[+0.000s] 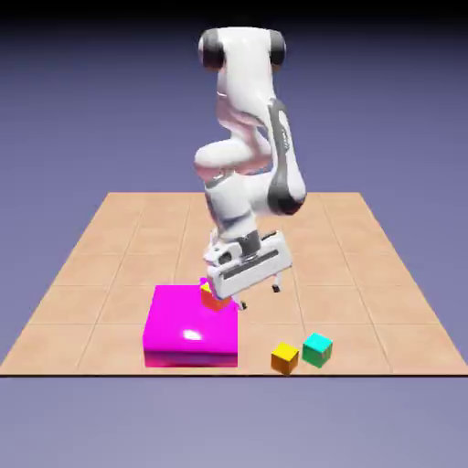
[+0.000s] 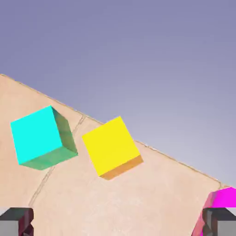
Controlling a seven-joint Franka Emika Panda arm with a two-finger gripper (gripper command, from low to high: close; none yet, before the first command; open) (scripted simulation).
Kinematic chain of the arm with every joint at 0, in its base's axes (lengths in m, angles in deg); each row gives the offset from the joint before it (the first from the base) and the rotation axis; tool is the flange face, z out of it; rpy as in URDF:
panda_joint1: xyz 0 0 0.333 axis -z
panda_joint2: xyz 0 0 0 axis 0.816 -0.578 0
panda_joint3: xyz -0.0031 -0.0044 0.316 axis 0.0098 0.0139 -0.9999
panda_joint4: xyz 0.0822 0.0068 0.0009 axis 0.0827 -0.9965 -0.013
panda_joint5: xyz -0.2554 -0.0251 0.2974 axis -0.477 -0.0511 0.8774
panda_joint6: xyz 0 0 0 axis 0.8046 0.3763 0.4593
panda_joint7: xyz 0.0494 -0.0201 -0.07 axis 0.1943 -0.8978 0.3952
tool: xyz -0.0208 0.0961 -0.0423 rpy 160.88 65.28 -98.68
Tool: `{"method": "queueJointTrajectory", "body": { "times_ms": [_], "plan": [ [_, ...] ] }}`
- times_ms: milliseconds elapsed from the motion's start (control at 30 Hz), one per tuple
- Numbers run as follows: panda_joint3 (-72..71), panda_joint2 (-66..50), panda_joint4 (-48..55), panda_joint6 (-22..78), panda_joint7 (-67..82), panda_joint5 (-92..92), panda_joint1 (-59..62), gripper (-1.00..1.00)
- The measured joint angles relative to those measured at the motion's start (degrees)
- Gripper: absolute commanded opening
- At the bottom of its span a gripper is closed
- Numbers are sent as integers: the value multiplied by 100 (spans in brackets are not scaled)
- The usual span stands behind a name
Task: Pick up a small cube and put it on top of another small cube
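As I read the exterior view, the white end effector hung tilted above the tiled tan bench, over the right rear corner of the large flat magenta block. Its two fingers were spread wide and pinched nothing. The tiny cube with a yellow top and orange sides sat near the bench's front edge, well apart from the end effector, lower and toward the exterior view's right of it. The small teal cube stood just beside it on that same side, close but, so far as I could tell, not touching. A second small yellow-topped cube with orange-red side faces rested on the magenta block almost directly under the hand; I judged that one a distractor.

In the hand view, the grey fingertips showed at the bottom corners, far apart, with bare bench between them. The yellow-and-orange cube lay ahead of the fingers, near the middle of the picture, rotated so its edges ran diagonal to the finger line. The teal cube sat to its left in this view, and a sliver of the magenta block showed at the lower right. My judgement was that the coming move depended on travelling forward along the hand's pointing direction and squaring the fingers to the cube's faces, clear of the teal neighbour.
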State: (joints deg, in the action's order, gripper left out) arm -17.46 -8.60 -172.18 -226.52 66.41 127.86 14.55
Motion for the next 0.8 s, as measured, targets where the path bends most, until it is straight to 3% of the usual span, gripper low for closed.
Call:
{"method": "queueJointTrajectory", "body": {
  "times_ms": [567,767,800],
  "plan": [
    [1954,-2422,1013,1205,4226,3378,-2372,0],
    [1287,-3459,1624,1380,4659,4358,-1920,0],
    [1215,-3572,1690,1399,4706,4464,-1871,-100]
  ]
}}
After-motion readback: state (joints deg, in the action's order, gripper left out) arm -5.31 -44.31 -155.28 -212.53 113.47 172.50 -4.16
